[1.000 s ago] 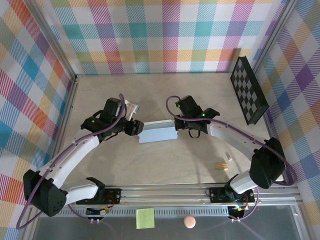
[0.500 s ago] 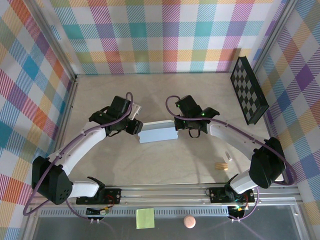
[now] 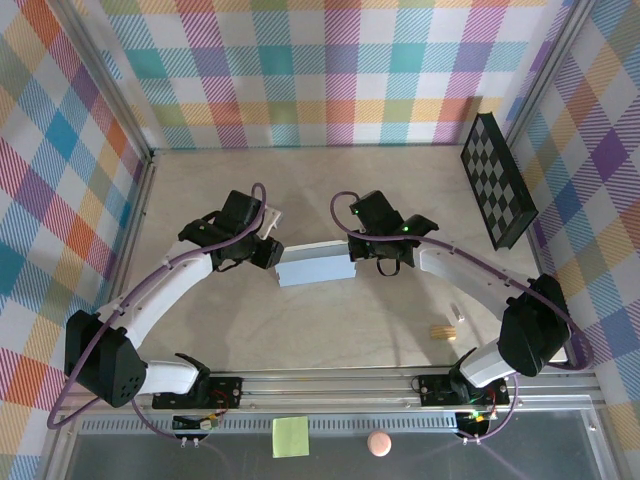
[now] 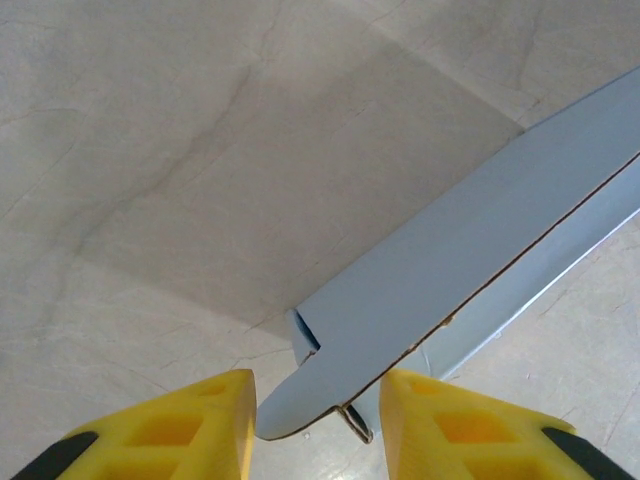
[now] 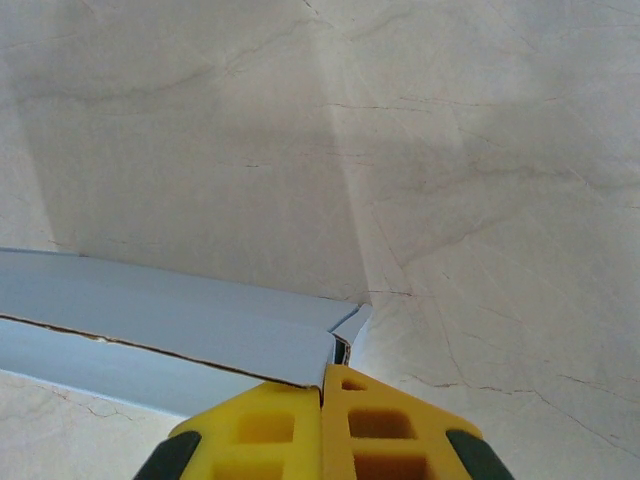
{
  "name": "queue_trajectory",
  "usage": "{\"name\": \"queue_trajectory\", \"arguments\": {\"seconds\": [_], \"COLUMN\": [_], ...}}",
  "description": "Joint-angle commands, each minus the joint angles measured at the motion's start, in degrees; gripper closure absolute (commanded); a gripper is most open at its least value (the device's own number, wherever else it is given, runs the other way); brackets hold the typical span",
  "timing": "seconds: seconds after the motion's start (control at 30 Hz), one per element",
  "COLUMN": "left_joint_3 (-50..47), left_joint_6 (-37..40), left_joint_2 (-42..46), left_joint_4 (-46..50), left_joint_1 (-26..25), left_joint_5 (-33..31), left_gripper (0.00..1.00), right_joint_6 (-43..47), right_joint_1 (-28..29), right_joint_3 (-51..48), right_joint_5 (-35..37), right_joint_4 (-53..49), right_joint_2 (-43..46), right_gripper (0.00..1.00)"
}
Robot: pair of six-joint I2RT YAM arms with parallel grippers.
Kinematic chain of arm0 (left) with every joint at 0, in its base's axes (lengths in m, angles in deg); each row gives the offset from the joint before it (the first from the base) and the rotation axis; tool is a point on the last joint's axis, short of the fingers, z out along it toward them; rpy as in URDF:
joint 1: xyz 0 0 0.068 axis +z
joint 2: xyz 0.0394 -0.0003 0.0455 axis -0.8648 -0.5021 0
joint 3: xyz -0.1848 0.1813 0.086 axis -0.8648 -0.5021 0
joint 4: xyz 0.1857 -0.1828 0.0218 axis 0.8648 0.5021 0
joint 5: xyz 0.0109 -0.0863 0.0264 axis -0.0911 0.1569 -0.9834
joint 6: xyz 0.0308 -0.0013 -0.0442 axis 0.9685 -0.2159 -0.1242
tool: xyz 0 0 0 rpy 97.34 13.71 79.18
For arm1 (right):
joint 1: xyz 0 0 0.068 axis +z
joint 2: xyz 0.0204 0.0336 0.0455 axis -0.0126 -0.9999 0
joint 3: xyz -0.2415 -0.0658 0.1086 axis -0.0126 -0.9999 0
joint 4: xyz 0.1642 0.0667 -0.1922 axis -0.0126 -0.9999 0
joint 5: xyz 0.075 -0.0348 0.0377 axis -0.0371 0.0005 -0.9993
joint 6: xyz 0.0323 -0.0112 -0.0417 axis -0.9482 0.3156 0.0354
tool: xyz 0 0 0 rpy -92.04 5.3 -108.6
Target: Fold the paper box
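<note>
**A:** Jaws first. What are they doing?

**B:** The right gripper [image 5: 323, 378] is clenched, its yellow fingers pressed flat together. The brown cut edge of the paper box [image 3: 315, 268] runs straight into the seam between them, so it is pinching that end. The left gripper [image 4: 318, 400] has its fingers parted with the box's rounded end flap between them. Whether they press on the card, I cannot tell.

**A:** And where is the box?

**B:** Near the middle of the table [image 3: 350, 330], a pale blue-grey strip lying from 9 to 3 o'clock. The left gripper is at its 9 o'clock end and the right gripper at its 3 o'clock end.

**A:** How are the arms set?

**B:** The left arm [image 3: 160, 300] has its elbow out at 8 o'clock. Its white forearm arcs up and inward, and the wrist is bent so the gripper points toward 4 o'clock. The right arm [image 3: 470, 265] has its elbow at 4 o'clock, its forearm reaches toward 10 o'clock, and its gripper is angled toward 8 o'clock. The checkerboard panel [image 3: 497, 180] leans at 2 o'clock, well apart from both.
</note>
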Motion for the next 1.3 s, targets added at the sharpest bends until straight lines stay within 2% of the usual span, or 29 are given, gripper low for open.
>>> {"name": "queue_trajectory", "arguments": {"seconds": [0.0, 0.17, 0.5, 0.7, 0.83, 0.93, 1.27], "left_joint_3": [1.55, 2.17, 3.95, 4.59, 5.0, 4.96, 4.58], "left_joint_6": [-0.95, -1.28, -7.2, -13.67, -17.2, -18.81, -20.48], "left_joint_2": [-0.74, -1.84, -2.97, -3.32, -3.0, -2.46, -2.78], "left_joint_4": [2.33, 2.91, 2.71, 2.82, 2.51, 1.9, 1.27], "left_joint_1": [0.55, 0.55, 0.73, 0.75, 0.66, 0.38, -0.05], "left_joint_5": [-0.25, 0.08, 4.56, 4.43, 4.1, 3.88, 3.31], "left_gripper": [0.62, 0.66, 0.87, 0.88, 0.81, 0.8, 0.9], "right_joint_6": [-0.81, -0.8, -1.1, -1.27, -1.31, -1.35, -1.51], "right_joint_1": [0.53, 0.53, 0.7, 1.06, 1.25, 1.24, 1.59], "right_joint_3": [1.69, 1.78, 1.78, 1.86, 1.86, 1.95, 2.12], "right_joint_5": [0.62, 0.71, 0.68, 0.69, 0.77, 0.87, 1.03], "right_joint_4": [-1.57, -1.73, -1.57, -1.67, -1.57, -1.64, -1.88], "right_joint_2": [-0.79, -0.79, -1.03, -1.32, -1.41, -1.58, -1.91], "right_gripper": [1.0, 1.0, 1.0, 1.0, 1.0, 1.0, 1.0]}}
